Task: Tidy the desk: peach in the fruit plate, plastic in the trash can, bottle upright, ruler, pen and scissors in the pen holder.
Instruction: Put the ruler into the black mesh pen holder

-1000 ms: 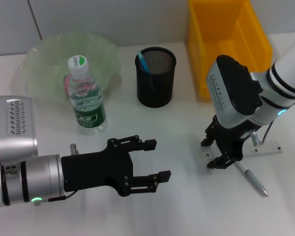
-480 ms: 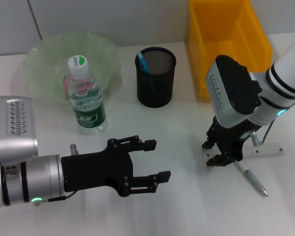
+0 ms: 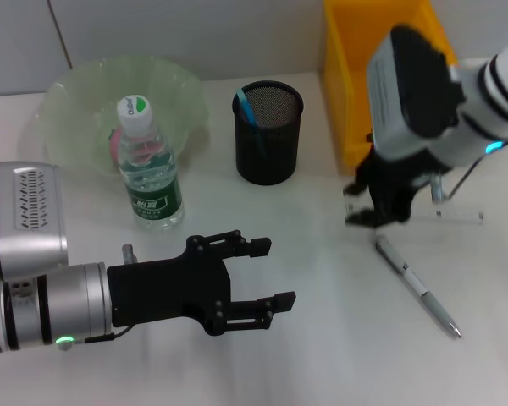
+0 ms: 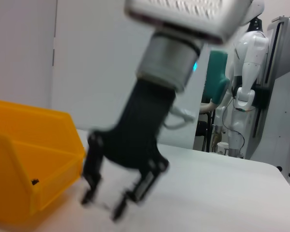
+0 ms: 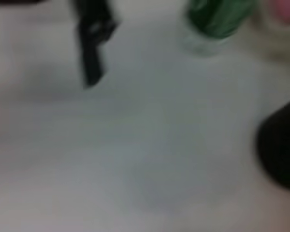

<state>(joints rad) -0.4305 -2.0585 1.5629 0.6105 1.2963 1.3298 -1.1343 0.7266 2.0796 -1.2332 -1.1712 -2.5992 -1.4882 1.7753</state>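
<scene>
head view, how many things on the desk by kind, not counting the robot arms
Water bottle: 1, upright
Green fruit plate: 1
Black mesh pen holder: 1
Yellow bin: 1
Pen: 1, lying on the desk
Clear ruler: 1, at the right claw
Total: 6

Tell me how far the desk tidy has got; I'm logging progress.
Done: the bottle stands upright, something pink lies in the fruit plate, and a blue item sits in the pen holder. In hand: the right gripper appears to hold the ruler. Left: the pen lies on the desk. The left gripper hovers open, idle. No plastic or scissors are identifiable.
</scene>
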